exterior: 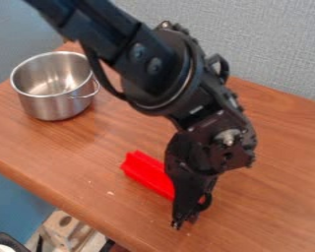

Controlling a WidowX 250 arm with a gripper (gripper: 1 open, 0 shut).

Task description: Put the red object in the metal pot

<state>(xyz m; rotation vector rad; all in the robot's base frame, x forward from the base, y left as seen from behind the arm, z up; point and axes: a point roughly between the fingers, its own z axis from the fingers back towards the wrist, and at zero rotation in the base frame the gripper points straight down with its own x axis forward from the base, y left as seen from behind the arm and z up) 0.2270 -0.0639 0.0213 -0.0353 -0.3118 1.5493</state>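
The red object (143, 172) lies on the wooden table near its front edge. Only its left end shows, because the rest is hidden behind the black gripper. My gripper (184, 209) points steeply down right at the block's right end, with a fingertip ending short of the table's front edge in this view. The jaws are hidden by the gripper's body, so I cannot tell whether they hold the block. The metal pot (48, 85) stands empty at the table's far left, well apart from the gripper and the block.
The wooden table (68, 148) ends in a front edge just below the block and gripper. The thick black arm (134, 49) crosses from the top left over the middle. A pale object (62, 236) sits below the table's edge. A grey wall stands behind.
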